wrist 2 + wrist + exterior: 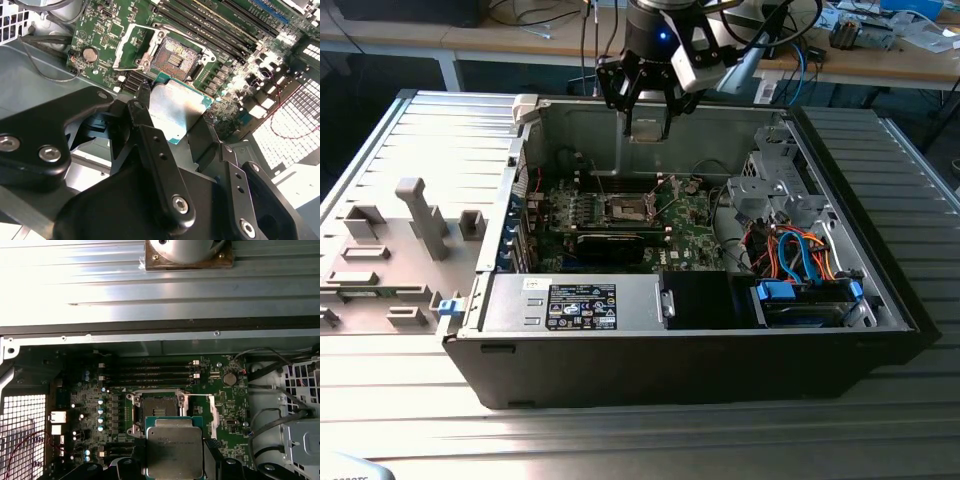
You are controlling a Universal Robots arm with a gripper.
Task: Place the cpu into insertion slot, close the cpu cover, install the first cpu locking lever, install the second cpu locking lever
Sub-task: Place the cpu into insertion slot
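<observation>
Between my matt black jaws I see the cpu (176, 109), dull smooth metal; beyond, the insertion slot (172, 58), shiny-rimmed metal.

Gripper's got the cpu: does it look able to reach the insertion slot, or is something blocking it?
Probably yes. The gripper holds the cpu above the open case; the insertion slot lies bare, its cpu cover swung open to one side, nothing seen over it.

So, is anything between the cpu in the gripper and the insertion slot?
Nothing: in the first wrist view the gripper holds the cpu apart from the open insertion slot, only air between.
</observation>
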